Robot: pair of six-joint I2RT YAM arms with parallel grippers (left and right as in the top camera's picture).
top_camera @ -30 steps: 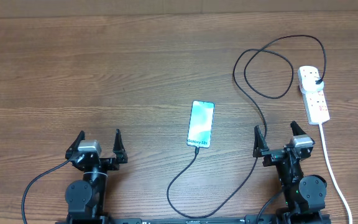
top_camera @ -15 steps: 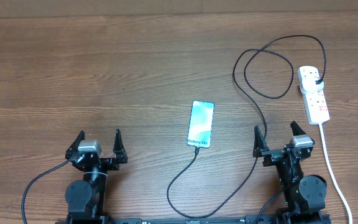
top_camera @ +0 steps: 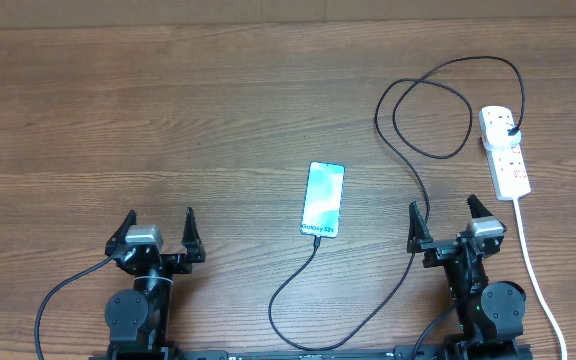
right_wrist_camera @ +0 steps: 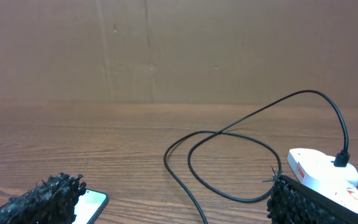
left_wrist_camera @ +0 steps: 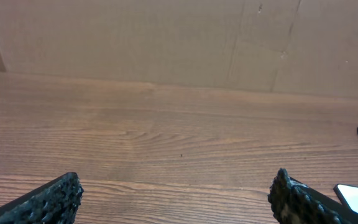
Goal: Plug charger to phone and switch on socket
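Observation:
The phone [top_camera: 323,199] lies flat mid-table with its teal screen lit. The black charger cable [top_camera: 400,131] runs from the phone's near end, where its tip sits, loops over the near table and up to its plug in the white socket strip [top_camera: 504,150] at the right. In the right wrist view the cable [right_wrist_camera: 229,186] loops ahead and the socket [right_wrist_camera: 321,170] sits right, phone corner [right_wrist_camera: 89,204] at left. My left gripper [top_camera: 159,234] stands open at the near left, nothing between its fingers. At the near right my right gripper [top_camera: 446,224] is open too, beside the cable.
The socket's white cord [top_camera: 534,268] trails down the right side past my right arm. A brown wall [left_wrist_camera: 166,37] closes the far table edge. Bare wood [left_wrist_camera: 179,143] stretches ahead of the left gripper.

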